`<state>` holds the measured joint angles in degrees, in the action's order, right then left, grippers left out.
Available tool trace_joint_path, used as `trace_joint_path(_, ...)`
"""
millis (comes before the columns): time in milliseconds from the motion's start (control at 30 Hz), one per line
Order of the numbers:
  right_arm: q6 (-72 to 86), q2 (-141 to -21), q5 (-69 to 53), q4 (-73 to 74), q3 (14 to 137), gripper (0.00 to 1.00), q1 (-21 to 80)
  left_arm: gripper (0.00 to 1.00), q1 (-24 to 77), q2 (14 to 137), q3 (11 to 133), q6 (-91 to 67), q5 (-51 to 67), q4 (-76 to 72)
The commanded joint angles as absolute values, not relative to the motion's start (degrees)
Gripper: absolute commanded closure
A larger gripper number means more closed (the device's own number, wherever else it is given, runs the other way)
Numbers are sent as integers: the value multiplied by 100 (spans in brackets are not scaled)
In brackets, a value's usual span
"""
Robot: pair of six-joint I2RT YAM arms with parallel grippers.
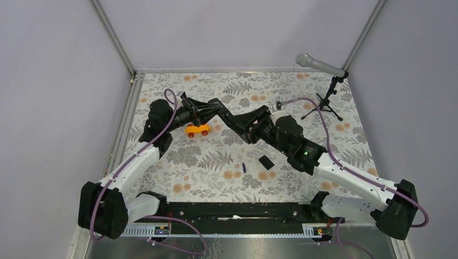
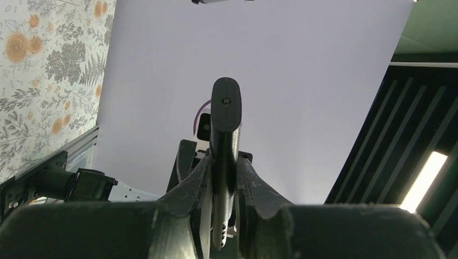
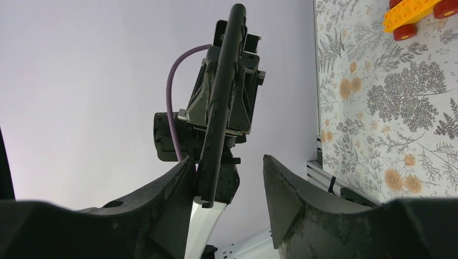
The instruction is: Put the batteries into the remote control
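Pinching the remote control point(image 2: 225, 124), left fingers point(image 2: 189, 186) partly hide it; right fingers point(image 3: 294, 199) gape, gripping nothing.

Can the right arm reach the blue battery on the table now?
Probably yes: the right fingers stand open, the left fingers alone clamp the remote control, and the battery lies uncovered nearby.

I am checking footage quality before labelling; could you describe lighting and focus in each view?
Top external: even, soft light, floral table sharp. Left wrist: left gripper's fingers dark and blurred, light strip glaring at lower right. Right wrist: right gripper's fingers dark and soft, remote control a silhouette against the pale wall, orange toy car crisp.
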<state>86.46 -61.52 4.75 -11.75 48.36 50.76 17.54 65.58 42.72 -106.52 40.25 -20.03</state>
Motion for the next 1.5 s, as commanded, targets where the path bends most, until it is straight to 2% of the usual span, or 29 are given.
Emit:
trace_joint_path(0,8477,-6373,424,-530,4942,46,5001,100,1749,6344,4491,-10949,4074,-2694)
trace_joint_path(100,8442,-6446,368,-528,4949,42,4992,100,1749,6355,4512,-10968,4086,-2723)
trace_joint_path(300,8350,-6427,359,-527,5003,42,4960,100,1734,6312,4615,-10545,4065,-2431)
trace_joint_path(333,8331,-6392,352,-532,5001,40,4945,100,1719,6320,4680,-10240,4066,-2274)
trace_joint_path(467,7929,-6044,362,-906,4860,14,4843,100,1572,6424,4982,-9102,4241,-1834)
trace_joint_path(533,7619,-5857,289,-1194,4816,6,4759,100,1518,6498,5162,-8303,4427,-1652)
trace_joint_path(600,7262,-5731,143,-1357,4867,1,4692,100,1512,6484,5314,-7502,4398,-945)
trace_joint_path(667,6844,-5662,18,-1437,4973,0,4655,100,1488,6479,5437,-6929,4397,-543)
trace_joint_path(800,6418,-5691,-423,-1296,5133,1,4587,100,1465,6528,5517,-6509,4799,-765)
trace_joint_path(933,5451,-6167,-1487,-945,5515,9,4570,100,1459,6582,5618,-6224,5168,-1026)
trace_joint_path(1067,4416,-6382,-1771,-159,5954,17,4570,100,1459,6639,5738,-5910,5449,-783)
trace_joint_path(1200,4333,-6495,-2392,-285,6123,26,4525,100,1459,6651,5737,-5652,5614,-611)
trace_joint_path(1367,4436,-6783,-2993,-392,6152,50,4518,100,1459,6681,5760,-5610,5674,-587)
trace_joint_path(1467,4245,-6796,-2933,-267,6141,53,4518,100,1457,6687,5787,-5646,5690,-579)
